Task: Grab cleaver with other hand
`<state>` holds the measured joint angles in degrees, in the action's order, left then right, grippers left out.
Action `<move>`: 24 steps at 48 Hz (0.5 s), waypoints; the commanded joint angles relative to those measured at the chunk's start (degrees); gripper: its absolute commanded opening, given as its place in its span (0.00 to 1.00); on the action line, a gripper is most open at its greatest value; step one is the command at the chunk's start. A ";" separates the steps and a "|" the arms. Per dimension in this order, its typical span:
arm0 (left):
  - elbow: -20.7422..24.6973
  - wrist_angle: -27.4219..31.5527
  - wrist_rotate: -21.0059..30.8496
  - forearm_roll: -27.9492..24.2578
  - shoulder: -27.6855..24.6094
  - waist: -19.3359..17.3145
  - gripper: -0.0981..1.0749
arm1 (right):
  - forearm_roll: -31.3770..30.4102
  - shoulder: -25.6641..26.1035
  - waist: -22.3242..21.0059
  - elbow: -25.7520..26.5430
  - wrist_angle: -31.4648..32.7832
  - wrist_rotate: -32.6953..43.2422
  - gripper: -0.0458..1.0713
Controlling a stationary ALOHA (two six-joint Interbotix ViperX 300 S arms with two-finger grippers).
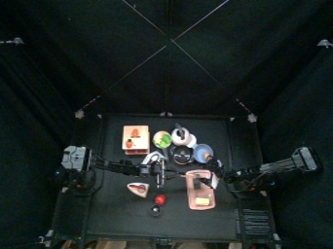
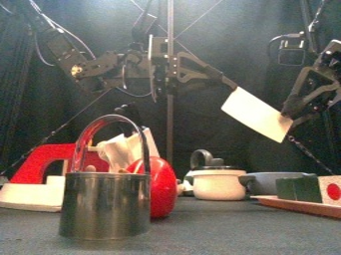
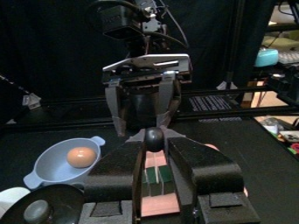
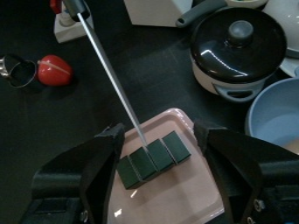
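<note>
Two grippers meet above the table: my left gripper (image 2: 200,72) is clamped on the cleaver (image 2: 254,113) handle, holding it aloft. My right gripper (image 2: 309,95) stands spread wide around the blade's far end, seemingly not touching.

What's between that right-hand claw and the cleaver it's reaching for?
Nothing lies between them. In the right wrist view the cleaver runs edge-on into the gap of the open right gripper; the pink tray lies underneath.
</note>
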<state>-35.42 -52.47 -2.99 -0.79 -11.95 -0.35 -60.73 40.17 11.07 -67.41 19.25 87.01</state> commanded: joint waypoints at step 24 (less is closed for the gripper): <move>1.67 -0.62 0.09 0.18 -0.79 0.26 0.60 | 0.00 1.23 0.44 0.53 -0.09 -0.18 0.53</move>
<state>-35.16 -52.47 -2.99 -0.53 -13.01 -0.18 -60.64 40.61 11.25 -67.41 19.25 86.92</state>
